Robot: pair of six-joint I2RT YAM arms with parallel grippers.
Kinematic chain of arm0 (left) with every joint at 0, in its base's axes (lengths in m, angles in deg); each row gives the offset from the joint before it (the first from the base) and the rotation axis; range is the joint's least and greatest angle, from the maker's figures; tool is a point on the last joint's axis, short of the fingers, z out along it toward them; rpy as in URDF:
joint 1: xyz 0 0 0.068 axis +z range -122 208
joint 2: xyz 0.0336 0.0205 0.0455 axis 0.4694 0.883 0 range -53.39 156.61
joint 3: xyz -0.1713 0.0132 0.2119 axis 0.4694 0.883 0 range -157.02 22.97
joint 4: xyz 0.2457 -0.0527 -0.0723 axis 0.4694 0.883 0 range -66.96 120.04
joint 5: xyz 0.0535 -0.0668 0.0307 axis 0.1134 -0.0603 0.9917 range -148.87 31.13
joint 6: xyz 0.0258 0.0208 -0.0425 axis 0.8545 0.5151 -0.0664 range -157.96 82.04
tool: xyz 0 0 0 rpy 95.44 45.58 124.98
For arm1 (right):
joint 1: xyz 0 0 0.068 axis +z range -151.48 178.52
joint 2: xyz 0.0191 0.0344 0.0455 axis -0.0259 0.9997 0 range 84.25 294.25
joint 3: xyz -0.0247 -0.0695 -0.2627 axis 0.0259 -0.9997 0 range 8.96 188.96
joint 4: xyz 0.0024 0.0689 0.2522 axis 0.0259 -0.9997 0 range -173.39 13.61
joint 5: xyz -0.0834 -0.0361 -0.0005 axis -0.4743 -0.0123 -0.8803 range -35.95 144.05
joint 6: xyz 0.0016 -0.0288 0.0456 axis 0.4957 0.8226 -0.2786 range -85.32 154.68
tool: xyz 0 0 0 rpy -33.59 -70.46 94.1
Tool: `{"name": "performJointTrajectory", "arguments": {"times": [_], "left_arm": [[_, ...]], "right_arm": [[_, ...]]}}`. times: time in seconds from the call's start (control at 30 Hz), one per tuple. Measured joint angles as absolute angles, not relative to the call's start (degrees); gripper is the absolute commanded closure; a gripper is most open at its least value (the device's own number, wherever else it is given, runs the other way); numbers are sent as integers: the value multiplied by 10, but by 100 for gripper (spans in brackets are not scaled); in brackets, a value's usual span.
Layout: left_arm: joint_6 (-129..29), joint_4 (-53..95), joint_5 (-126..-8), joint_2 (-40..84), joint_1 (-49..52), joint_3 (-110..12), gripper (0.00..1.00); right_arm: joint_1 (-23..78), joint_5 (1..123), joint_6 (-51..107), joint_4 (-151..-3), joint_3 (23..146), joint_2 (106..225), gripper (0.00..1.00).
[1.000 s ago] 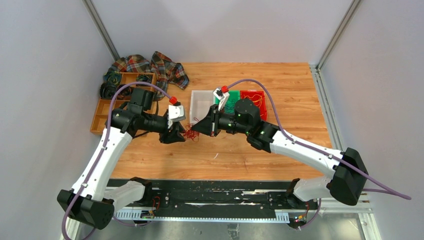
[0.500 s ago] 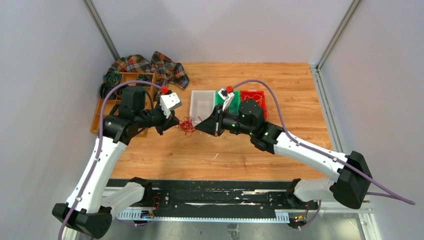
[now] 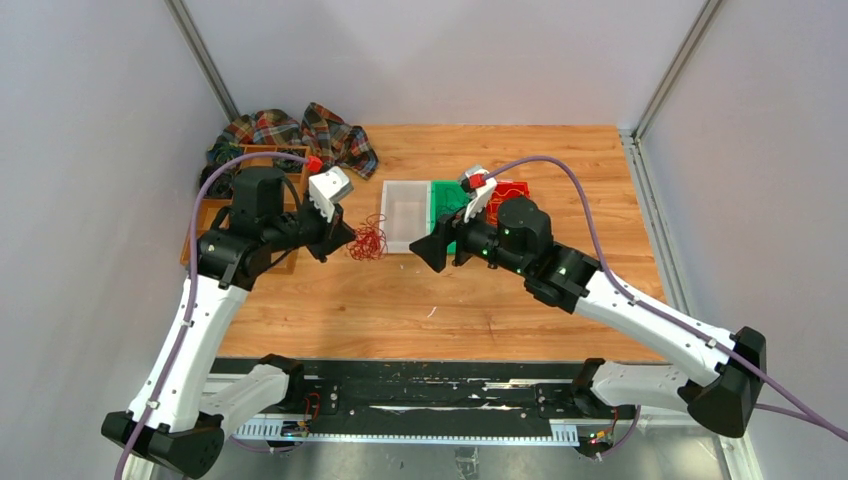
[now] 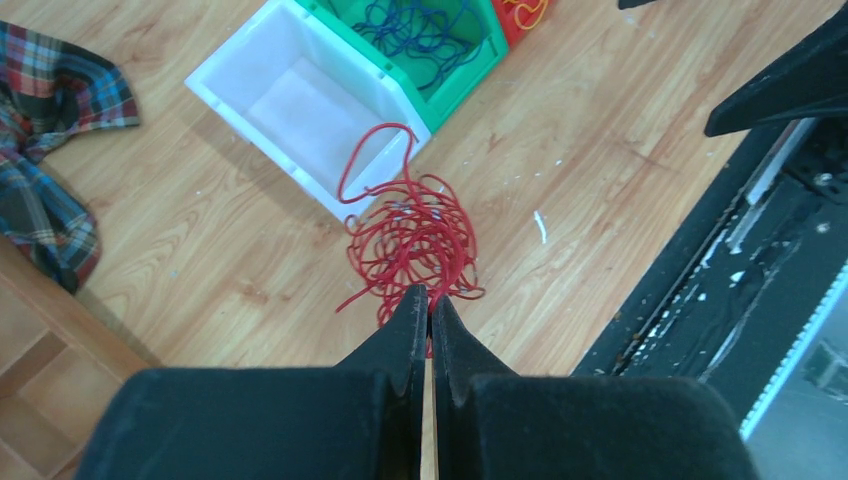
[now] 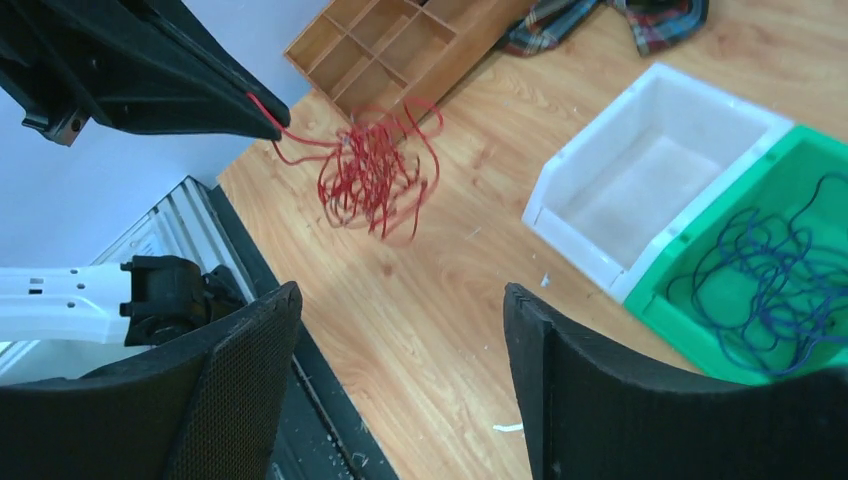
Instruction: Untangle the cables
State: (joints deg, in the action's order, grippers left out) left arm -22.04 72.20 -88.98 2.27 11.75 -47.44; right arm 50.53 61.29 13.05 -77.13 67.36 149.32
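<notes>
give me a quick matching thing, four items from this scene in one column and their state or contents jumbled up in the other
1. red cables
2. white bin
3. green bin
4. right tool

a. open, gripping nothing
b. holds dark blue cables
c. dangling from the shut left tool
d. nothing inside

Pairs: 1-c, 2-d, 3-b, 4-a

The wooden tabletop [image 3: 500, 290] carries a white bin [image 3: 404, 215], green bin [image 3: 440, 195] and red bin [image 3: 512, 189] in a far row. A wooden tray [image 3: 198, 235] and plaid cloth [image 3: 320, 135] lie far left.
</notes>
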Motion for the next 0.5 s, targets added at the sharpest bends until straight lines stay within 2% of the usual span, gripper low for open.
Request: {"name": "performJointTrajectory", "arguments": {"times": [0.3, 0.5], "left_arm": [[-257, 740, -941, 41, 114, -519, 99], [-264, 760, -975, 41, 114, -534, 99]], "right_arm": [[605, 534, 229, -710, 728, 1580, 24], [615, 498, 263, -661, 734, 1621, 25]]}}
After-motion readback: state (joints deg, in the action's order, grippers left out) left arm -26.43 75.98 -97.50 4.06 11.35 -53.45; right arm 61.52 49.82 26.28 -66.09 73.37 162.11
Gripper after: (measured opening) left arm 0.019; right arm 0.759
